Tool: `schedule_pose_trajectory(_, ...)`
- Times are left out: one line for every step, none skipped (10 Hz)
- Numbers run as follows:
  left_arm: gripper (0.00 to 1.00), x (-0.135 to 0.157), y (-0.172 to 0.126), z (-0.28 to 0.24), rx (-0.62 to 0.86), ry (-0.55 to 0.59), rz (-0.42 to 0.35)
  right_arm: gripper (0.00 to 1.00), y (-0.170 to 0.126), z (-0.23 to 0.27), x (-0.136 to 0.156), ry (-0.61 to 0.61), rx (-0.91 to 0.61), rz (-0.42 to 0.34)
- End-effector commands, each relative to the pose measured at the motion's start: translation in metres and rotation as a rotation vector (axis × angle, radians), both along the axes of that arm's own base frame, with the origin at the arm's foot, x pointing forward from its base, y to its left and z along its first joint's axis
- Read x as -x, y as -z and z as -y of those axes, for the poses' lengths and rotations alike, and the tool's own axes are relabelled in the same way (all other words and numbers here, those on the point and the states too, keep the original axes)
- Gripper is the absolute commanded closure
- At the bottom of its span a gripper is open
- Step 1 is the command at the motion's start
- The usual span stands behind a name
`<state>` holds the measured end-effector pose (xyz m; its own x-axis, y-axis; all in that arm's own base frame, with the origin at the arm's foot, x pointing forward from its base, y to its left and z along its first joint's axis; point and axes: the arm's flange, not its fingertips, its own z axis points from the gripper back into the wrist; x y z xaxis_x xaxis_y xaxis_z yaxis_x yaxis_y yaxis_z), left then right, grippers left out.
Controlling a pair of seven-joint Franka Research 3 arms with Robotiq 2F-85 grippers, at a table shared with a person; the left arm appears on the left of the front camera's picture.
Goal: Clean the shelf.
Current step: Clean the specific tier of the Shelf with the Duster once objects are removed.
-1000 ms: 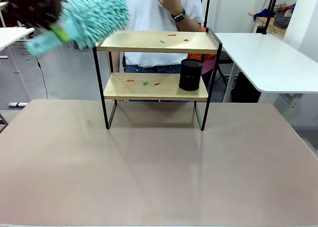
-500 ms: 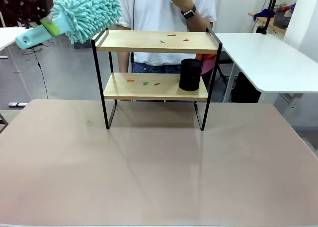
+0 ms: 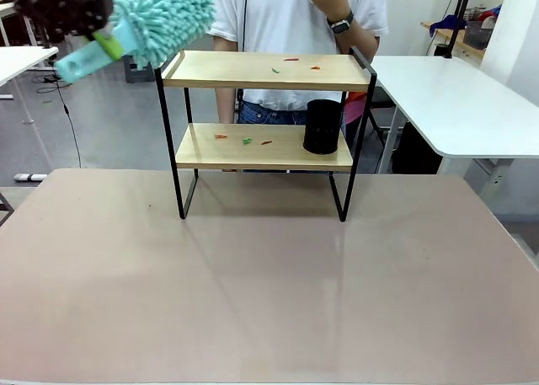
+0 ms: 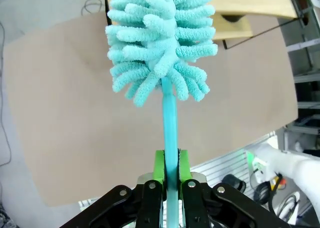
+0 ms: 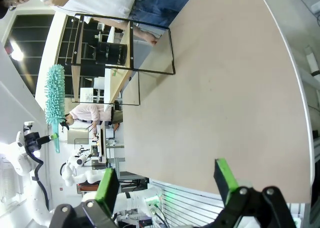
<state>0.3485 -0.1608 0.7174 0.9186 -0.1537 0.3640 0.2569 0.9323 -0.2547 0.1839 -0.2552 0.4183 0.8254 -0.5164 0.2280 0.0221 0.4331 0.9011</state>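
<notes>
The shelf (image 3: 265,70) stands at the far middle of the table, with small red and green scraps (image 3: 290,61) on its top board and more scraps (image 3: 247,140) on the lower board. My left gripper (image 3: 103,40) is high at the upper left, shut on the handle of a teal fluffy duster (image 3: 164,13) whose head hangs just above the shelf's left end. In the left wrist view the green pads (image 4: 159,166) clamp the duster (image 4: 160,43) by its handle. My right gripper (image 5: 166,183) is open and holds nothing, far from the shelf (image 5: 125,46).
A black cylinder (image 3: 322,126) stands on the right of the lower board. A person in a white shirt (image 3: 286,14) stands behind the shelf with one hand raised. A white side table (image 3: 455,98) lies to the right. The brown tabletop (image 3: 253,284) is bare in front.
The duster swung back to the left, then rose a little and moved right toward the shelf's left end. The person stepped to the right.
</notes>
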Motion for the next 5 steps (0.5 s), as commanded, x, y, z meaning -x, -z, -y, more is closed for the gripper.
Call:
schedule_pose_trajectory(0.88,-0.044,-0.008,0.034,-0.039,0.012,-0.01,0.0,-0.003,0.001,-0.002,-0.003,0.001,0.034)
schedule_pose_trajectory(0.88,-0.055,-0.005,0.048,-0.055,0.042,-0.031,0.0,-0.003,0.001,-0.002,-0.003,0.001,0.034)
schedule_pose_trajectory(0.88,-0.065,-0.003,0.061,-0.079,0.067,-0.048,0.0,-0.003,0.001,-0.002,-0.003,0.001,0.034)
schedule_pose_trajectory(0.88,-0.073,-0.001,0.07,-0.109,0.083,-0.061,0.0,-0.003,0.001,-0.002,-0.003,0.001,0.034)
schedule_pose_trajectory(0.88,-0.082,0.001,0.079,-0.118,0.097,-0.075,0.0,-0.003,0.001,-0.002,-0.003,0.001,0.034)
